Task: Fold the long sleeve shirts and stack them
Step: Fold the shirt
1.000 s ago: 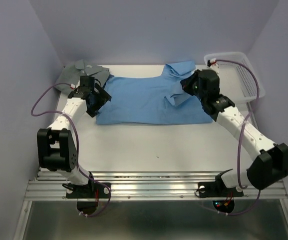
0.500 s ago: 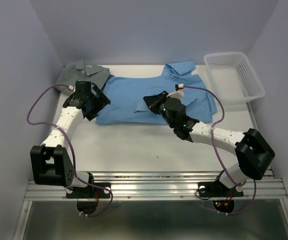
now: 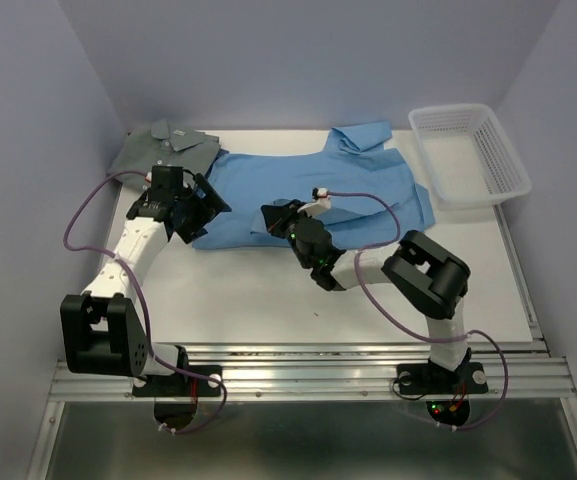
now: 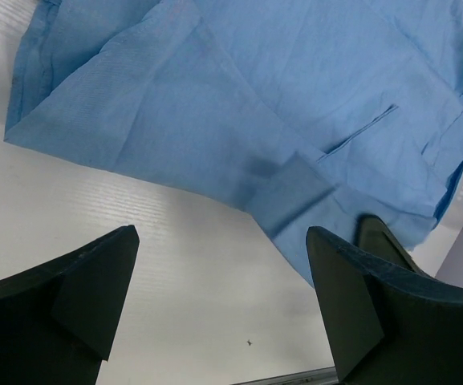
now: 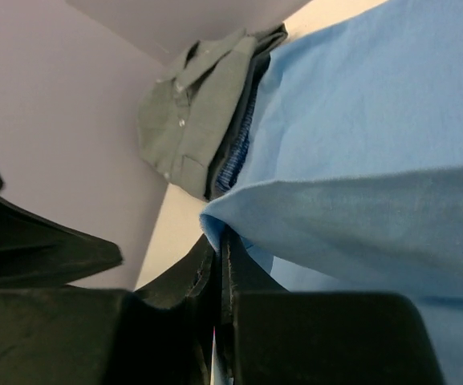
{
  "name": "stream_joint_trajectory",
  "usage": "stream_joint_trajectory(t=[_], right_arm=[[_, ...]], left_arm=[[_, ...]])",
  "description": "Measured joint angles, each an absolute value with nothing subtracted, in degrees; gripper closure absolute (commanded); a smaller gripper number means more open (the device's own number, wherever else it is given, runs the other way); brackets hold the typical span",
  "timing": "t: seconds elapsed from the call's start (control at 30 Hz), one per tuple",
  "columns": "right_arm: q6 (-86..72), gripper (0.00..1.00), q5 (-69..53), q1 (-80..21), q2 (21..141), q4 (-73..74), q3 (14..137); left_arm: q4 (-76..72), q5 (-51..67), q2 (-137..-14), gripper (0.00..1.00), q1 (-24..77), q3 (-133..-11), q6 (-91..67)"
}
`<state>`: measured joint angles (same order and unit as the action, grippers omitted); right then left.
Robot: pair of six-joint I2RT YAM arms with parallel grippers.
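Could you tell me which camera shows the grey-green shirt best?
Right wrist view: the grey-green shirt is close, collar and buttons clear. The top view shows it small, at the far left; the left wrist misses it.

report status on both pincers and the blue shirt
Left pincer open, at the left edge of the sky-blue shirt. Right pincer shut on a fold of that shirt. Nothing blocking; grey-green shirt lies folded in the far-left corner.
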<state>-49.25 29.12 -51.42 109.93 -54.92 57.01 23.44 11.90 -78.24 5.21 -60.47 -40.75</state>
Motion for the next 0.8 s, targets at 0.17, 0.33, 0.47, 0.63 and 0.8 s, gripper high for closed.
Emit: stream_joint_trajectory(t=[0.17,0.33,0.47,0.63,0.8], right_arm=[[-45.17,0.92,29.02,-52.51,119.13,-59.07,64.62],[-43.88,0.92,29.15,-52.6,120.53,-62.92,71.0],[-42.06,0.92,29.76,-52.6,121.51,-67.05,75.26],[-40.32,0.9,30.65,-52.6,122.45,-69.08,75.96],[-40.56,0.86,30.0,-52.77,126.52,-69.32,76.31]], left_arm=[[24.32,10.76,-76.73,0.01,5.17,-60.01,-40.73],[27.07,8.36,-71.79,0.01,4.08,-59.64,-40.12],[28.51,7.09,-69.63,0.01,2.44,-59.64,-39.24],[29.89,5.93,-69.43,0.01,1.61,-59.64,-38.46],[30.28,5.78,-69.43,0.01,1.13,-59.59,-37.93]])
